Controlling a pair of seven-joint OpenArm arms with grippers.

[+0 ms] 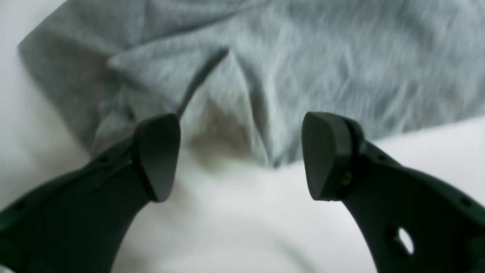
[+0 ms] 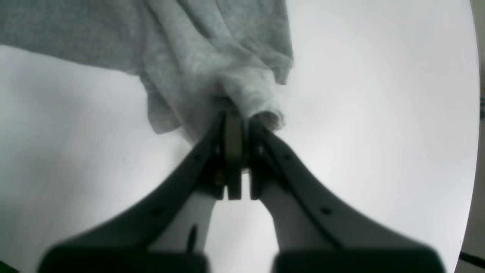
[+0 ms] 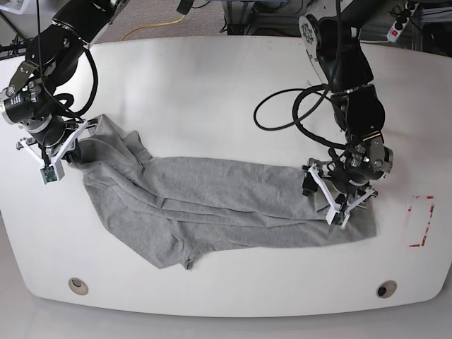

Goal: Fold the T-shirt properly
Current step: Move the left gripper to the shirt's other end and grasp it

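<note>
The heather-grey T-shirt (image 3: 212, 201) lies spread lengthwise across the white table (image 3: 212, 85), creased, with a sleeve bunched at the left end. My right gripper (image 3: 73, 147) at that left end is shut on a gathered fold of the T-shirt (image 2: 212, 57); in the right wrist view the fabric is pinched between the fingertips of the right gripper (image 2: 235, 119). My left gripper (image 3: 340, 192) hovers over the shirt's right end. In the left wrist view the left gripper (image 1: 240, 151) is open, with the wrinkled edge of the T-shirt (image 1: 303, 57) lying just beyond the pads and nothing between them.
A red rectangle outline (image 3: 421, 220) is marked on the table right of the shirt. Two round holes (image 3: 78, 285) (image 3: 385, 289) sit near the front edge. Black cables (image 3: 282, 113) loop from the right-hand arm over the table. The table's curved edge shows in the right wrist view (image 2: 473, 113).
</note>
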